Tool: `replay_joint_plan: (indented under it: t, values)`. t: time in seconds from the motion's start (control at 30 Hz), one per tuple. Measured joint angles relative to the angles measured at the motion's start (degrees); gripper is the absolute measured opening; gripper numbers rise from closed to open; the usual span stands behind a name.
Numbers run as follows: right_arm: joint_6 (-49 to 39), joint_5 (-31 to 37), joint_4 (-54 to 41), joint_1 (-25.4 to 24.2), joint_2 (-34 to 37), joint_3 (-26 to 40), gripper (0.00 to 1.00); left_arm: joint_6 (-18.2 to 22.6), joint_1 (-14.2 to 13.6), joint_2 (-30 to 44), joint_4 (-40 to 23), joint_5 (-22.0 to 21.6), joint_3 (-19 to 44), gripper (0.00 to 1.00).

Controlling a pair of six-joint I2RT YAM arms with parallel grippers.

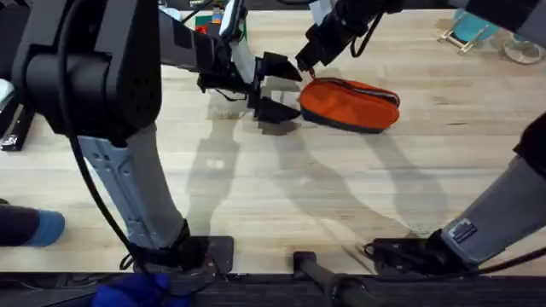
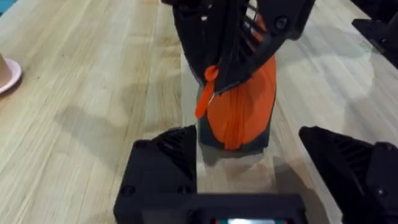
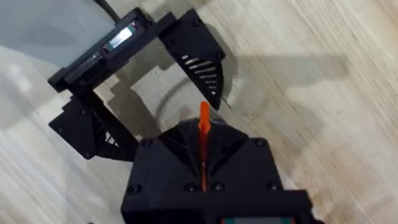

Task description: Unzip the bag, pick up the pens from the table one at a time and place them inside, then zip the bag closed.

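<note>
The orange pencil pouch (image 1: 351, 104) lies on the wooden tabletop (image 1: 281, 188), its end just ahead of the left gripper (image 1: 275, 88), whose fingers (image 2: 163, 163) stand spread wide and hold nothing. The right gripper (image 1: 305, 65) has its fingers clenched on the orange zipper pull (image 3: 204, 127) at that same end of the pouch.

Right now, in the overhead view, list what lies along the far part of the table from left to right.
Left arm's open black hand → right arm's black hand, shut on the pouch's orange zipper pull → soft oblong orange fabric pouch, lying on the light wooden plank table.
</note>
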Motion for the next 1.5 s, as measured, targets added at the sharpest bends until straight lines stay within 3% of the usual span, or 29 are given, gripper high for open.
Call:
replay_joint_plan:
  t: [0.73,0.83,1.13,1.3,1.5]
  values:
    - [-0.24,0.00,-0.04,0.00,0.00,0.00,0.033,-3.78,-4.61,0.00,6.53,1.13,0.00,0.993]
    - [-0.26,0.00,-0.07,0.00,0.00,0.00,0.033,-4.07,-4.87,0.00,6.62,0.99,0.00,0.900]
    - [-0.42,-0.02,-0.49,0.00,0.00,0.00,0.033,-4.47,-4.96,0.00,8.28,0.28,0.00,0.333]
    - [-0.42,-0.07,-0.70,0.00,0.00,0.00,0.033,-4.48,-4.96,0.00,8.94,-0.44,0.00,0.079]
    - [-0.46,-0.07,-0.76,0.00,0.00,0.00,0.033,-4.55,-4.96,0.00,9.33,-0.55,0.00,0.045]
